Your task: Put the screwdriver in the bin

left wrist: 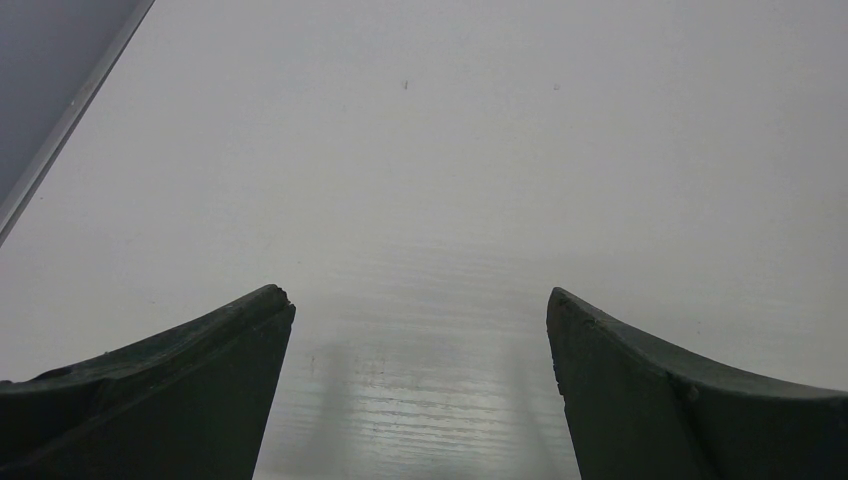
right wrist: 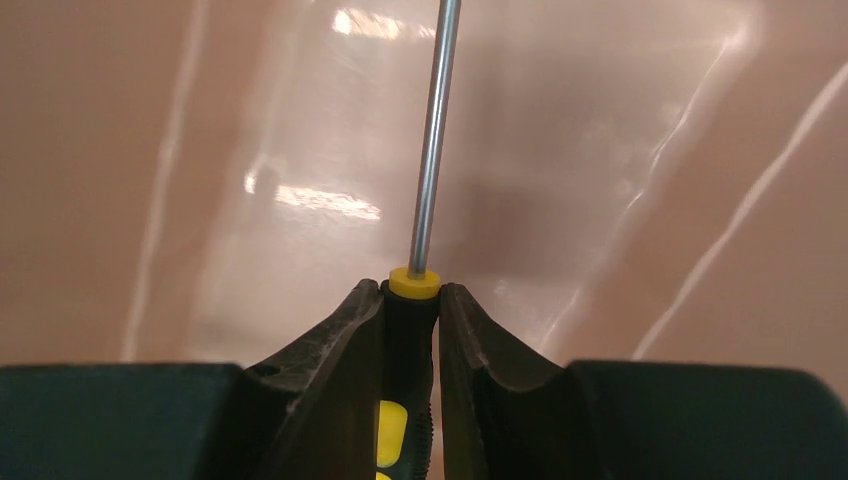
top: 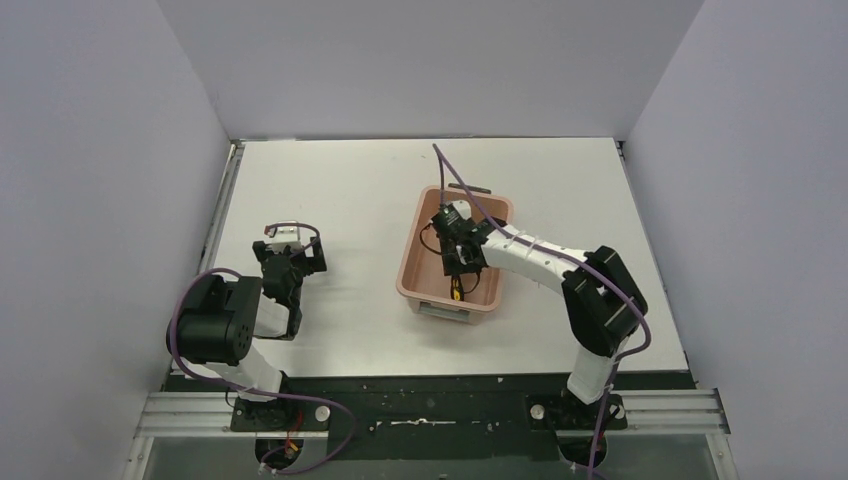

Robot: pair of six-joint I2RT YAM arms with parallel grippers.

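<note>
My right gripper (right wrist: 412, 298), inside the bin (top: 411, 250), pinches the screwdriver (right wrist: 431, 150) handle; my left gripper (left wrist: 420, 300) gapes wide over the table (left wrist: 450, 140) left of it.

A robot lab cell: white table (top: 350, 190) enclosed by plain walls (top: 430, 60).

- Top camera: high over the near edge, looking down across the whole flat white table (top: 340, 190).
- Left wrist camera: close above that table's left side.
- Right wrist camera: very close inside the salmon-pink rectangular plastic bin (right wrist: 650, 150), which sits right of centre from above.
</note>
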